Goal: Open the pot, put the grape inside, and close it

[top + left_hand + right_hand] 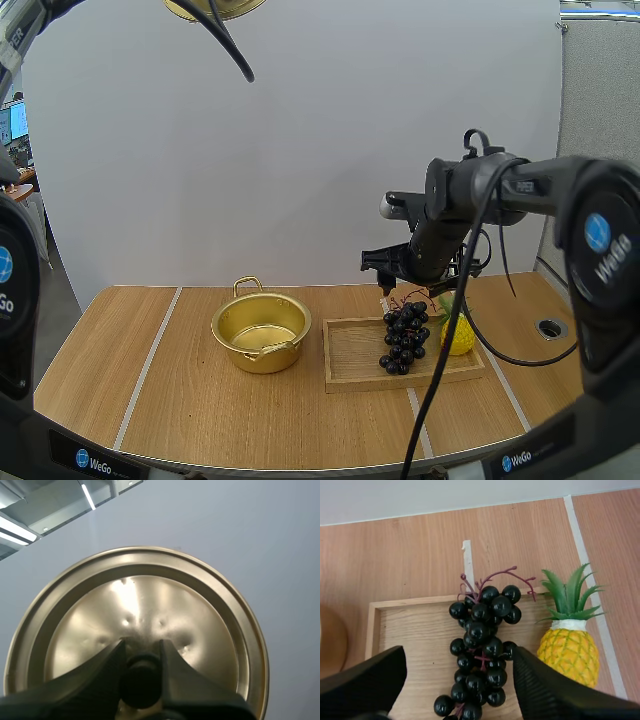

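Note:
The golden pot (260,332) stands open and empty on the table, left of the wooden tray (350,372). Its golden lid (215,8) hangs high above the table. In the left wrist view my left gripper (141,677) is shut on the black knob of the lid (135,620), seen from its top side. A bunch of dark grapes (404,340) lies in the tray. My right gripper (388,288) hovers just above the bunch. Its fingers (370,680) stand wide open on either side of the grapes (482,645), not touching them.
A toy pineapple (458,335) stands at the tray's right end, close beside the grapes (568,650). White tape lines run across the wooden table (150,380). A round hole (552,328) sits near the table's right edge.

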